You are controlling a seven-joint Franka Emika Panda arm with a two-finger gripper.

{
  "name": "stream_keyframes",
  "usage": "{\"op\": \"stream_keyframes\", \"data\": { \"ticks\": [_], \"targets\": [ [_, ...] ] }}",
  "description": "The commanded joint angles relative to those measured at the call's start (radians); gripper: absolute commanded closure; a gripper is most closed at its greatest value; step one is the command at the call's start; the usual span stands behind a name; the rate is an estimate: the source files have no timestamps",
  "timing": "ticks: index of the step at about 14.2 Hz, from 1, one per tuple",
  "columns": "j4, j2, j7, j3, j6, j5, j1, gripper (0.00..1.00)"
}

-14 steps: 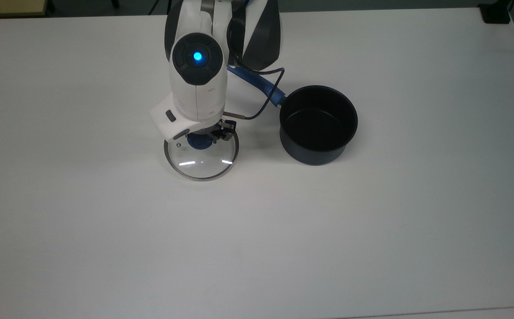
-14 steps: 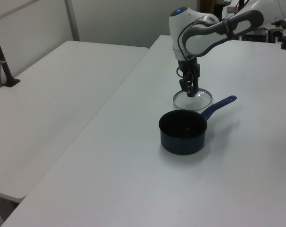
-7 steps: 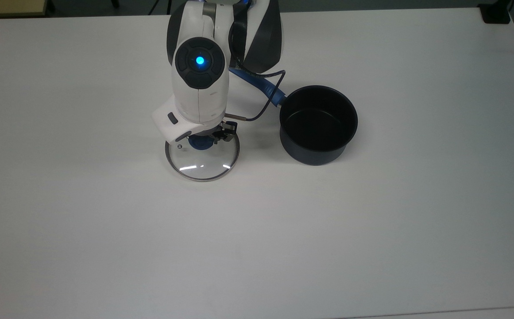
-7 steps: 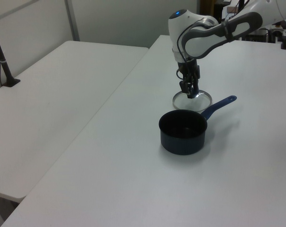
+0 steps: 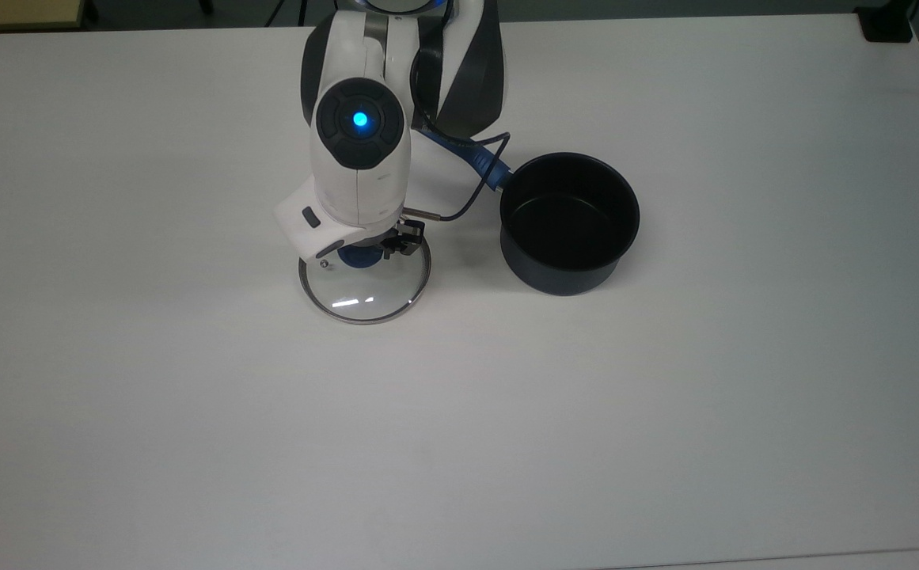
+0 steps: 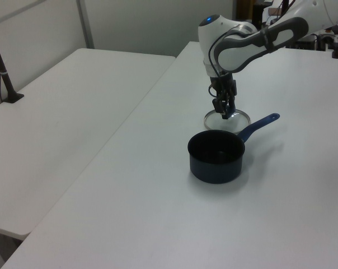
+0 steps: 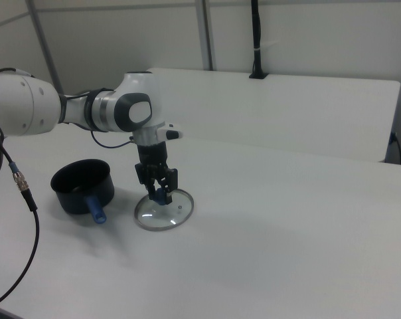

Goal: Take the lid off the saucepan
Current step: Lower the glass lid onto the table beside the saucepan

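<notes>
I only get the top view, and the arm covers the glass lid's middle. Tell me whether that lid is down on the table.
Observer: Right view: the round clear glass lid looks flat on the white table.
Operator: Report the end effector's position.
Observer: Right view: the end effector is down at the lid's blue knob.
Operator: Check the handle under the arm.
Observer: Left view: the long blue handle of the dark navy saucepan lies apart from the lid.

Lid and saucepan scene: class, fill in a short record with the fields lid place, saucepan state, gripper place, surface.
lid place: the lid lies flat on the table, apart from the saucepan, on the top view's left of it
saucepan state: upright, uncovered, nothing seen inside
gripper place: the gripper is at the lid's blue knob
surface: white table
</notes>
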Motion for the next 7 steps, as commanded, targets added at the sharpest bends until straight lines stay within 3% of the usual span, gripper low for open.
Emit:
{"op": "stream_keyframes", "data": {
  "ticks": [1, 2, 3, 7],
  "targets": [
    [-0.007, -0.004, -0.02, -0.009, 0.011, 0.023, 0.008, 0.21],
    [-0.004, -0.004, -0.02, -0.009, 0.008, 0.022, 0.01, 0.06],
    [0.001, -0.01, -0.017, -0.01, 0.005, 0.023, 0.011, 0.0],
    [0.041, -0.096, 0.001, -0.006, -0.089, 0.034, 0.031, 0.0]
  ]
}}
